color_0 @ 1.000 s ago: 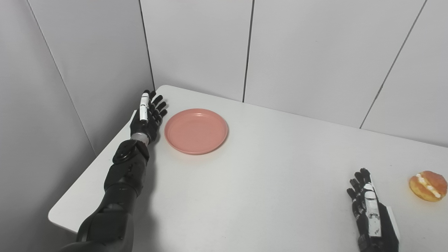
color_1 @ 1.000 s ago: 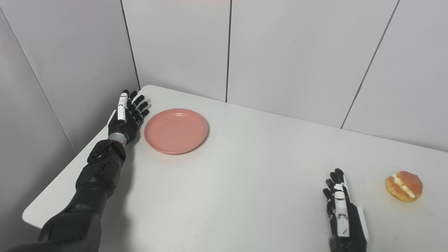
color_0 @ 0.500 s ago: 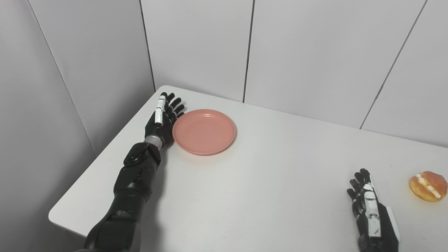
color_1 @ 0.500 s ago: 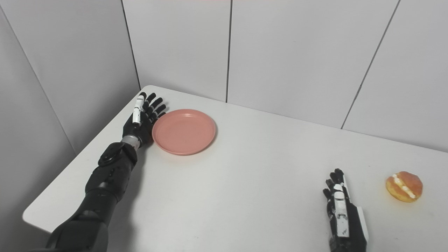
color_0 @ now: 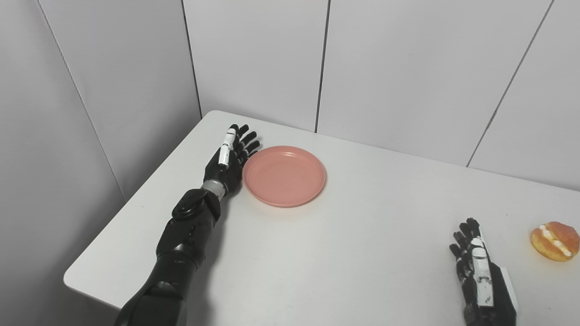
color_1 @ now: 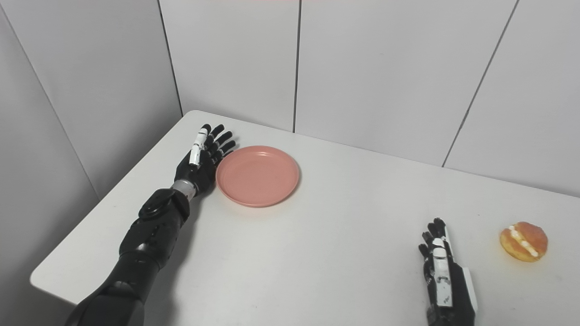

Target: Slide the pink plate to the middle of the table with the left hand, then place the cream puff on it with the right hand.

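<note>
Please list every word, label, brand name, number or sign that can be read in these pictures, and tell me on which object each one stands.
There is no readable text.
Pink plate: plain, no print.
Cream puff: no label or wrapper.
Left robot hand and right robot hand: white panels on their backs; the right one bears a small dark mark, too small to read.
Table and wall panels: blank.

No readable text, labels, brands or numbers anywhere.
</note>
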Controlling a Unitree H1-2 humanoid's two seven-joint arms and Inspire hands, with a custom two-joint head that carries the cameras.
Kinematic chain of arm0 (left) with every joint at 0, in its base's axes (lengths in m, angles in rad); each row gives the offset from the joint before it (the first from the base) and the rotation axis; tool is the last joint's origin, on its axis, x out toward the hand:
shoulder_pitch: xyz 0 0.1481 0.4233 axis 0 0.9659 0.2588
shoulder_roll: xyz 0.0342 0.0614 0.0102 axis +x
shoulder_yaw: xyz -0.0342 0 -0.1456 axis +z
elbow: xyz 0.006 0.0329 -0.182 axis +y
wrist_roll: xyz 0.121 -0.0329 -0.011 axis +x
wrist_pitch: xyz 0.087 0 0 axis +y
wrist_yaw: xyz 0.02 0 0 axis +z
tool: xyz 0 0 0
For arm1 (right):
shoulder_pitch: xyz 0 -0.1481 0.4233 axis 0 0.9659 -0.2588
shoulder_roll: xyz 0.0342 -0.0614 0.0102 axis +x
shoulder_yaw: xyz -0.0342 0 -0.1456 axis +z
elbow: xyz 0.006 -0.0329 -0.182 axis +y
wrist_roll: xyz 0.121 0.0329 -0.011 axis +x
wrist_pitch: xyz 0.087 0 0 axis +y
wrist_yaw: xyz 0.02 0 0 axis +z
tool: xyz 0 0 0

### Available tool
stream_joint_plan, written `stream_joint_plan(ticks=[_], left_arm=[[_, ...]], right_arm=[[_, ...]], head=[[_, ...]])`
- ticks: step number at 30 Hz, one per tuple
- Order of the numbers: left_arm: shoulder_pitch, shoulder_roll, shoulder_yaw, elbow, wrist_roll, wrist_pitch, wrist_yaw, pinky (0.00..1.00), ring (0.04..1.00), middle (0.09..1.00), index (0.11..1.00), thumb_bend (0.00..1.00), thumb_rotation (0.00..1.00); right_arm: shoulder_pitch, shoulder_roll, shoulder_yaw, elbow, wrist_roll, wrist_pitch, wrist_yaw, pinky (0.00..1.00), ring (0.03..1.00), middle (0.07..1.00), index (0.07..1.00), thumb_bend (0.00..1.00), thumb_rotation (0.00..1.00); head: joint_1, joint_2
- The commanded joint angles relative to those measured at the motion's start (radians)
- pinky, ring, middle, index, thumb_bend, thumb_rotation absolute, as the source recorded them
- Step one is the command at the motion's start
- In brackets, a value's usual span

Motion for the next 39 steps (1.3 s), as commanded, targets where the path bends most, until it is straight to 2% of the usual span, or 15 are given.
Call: stream_joint_plan(ticks=[1,9,19,26,39], left_arm=[[0.021,-0.014,-0.015,0.004,0.005,0.045,-0.016,0.82,0.824,0.844,0.837,0.36,1.00],[0.022,-0.040,-0.027,-0.011,0.002,0.059,-0.036,0.83,0.832,0.842,0.839,0.39,1.00],[0.029,-0.077,-0.069,-0.035,0.012,0.073,-0.042,0.80,0.807,0.818,0.807,0.39,1.00],[0.046,-0.102,-0.088,-0.077,-0.002,0.119,-0.061,0.80,0.816,0.827,0.821,0.40,1.00],[0.120,-0.181,-0.146,-0.242,-0.006,0.229,-0.067,0.81,0.830,0.844,0.839,0.38,1.00]], right_arm=[[0.060,0.003,0.001,0.067,-0.006,-0.021,-0.003,1.00,1.000,1.000,1.000,0.16,1.00],[0.060,0.009,0.002,0.066,-0.014,-0.022,-0.009,1.00,1.000,1.000,1.000,0.17,1.00],[0.061,0.015,0.004,0.062,-0.027,-0.023,-0.011,1.00,1.000,1.000,1.000,0.18,1.00],[0.057,0.023,0.002,0.066,-0.027,-0.023,-0.014,1.00,1.000,1.000,1.000,0.20,1.00],[0.058,0.040,0.002,0.049,-0.031,-0.013,-0.030,1.00,1.000,1.000,1.000,0.21,1.00]], head=[[-0.003,0.003],[-0.021,0.016],[-0.052,0.033],[-0.077,0.047],[-0.133,0.082]])
